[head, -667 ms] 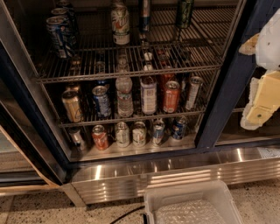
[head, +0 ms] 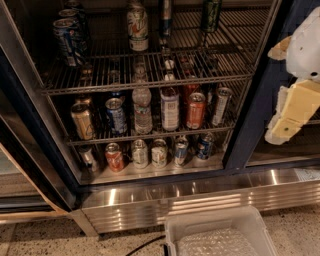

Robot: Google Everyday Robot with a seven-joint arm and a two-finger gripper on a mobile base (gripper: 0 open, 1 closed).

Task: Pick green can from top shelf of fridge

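Almost nothing has shifted since the earlier frame: the gripper [head: 291, 114] hangs slightly further left at the right edge of the view, and every can stands where it stood. The fridge [head: 150, 196], with its stainless steel base and dark blue door frame, fills most of the view, and the top shelf [head: 100, 70], a grey wire rack, spans its upper part. Just below the top shelf, a lower wire rack [head: 150, 136] carries a row of bottles and cans, an orange can [head: 195, 111] among them. Below that again, a row of small cans [head: 160, 152] sits on the fridge floor. Well below the top shelf and out in front of the fridge, a clear plastic bin [head: 216, 220] rests on the speckled ground. The gripper, white above and pale yellow below, is beyond the right end of the top shelf, outside the fridge and in front of the door frame, apart from everything on the rack. It is open. On the top shelf, blue-and-white striped cans [head: 70, 37] cluster at the left end and a whitish can [head: 137, 27] stands upright near the middle. A dark slim can [head: 166, 17] is just right of it. The green can [head: 211, 15] stands upright toward the right and back of the top shelf, its top cut off by the upper edge of the view.
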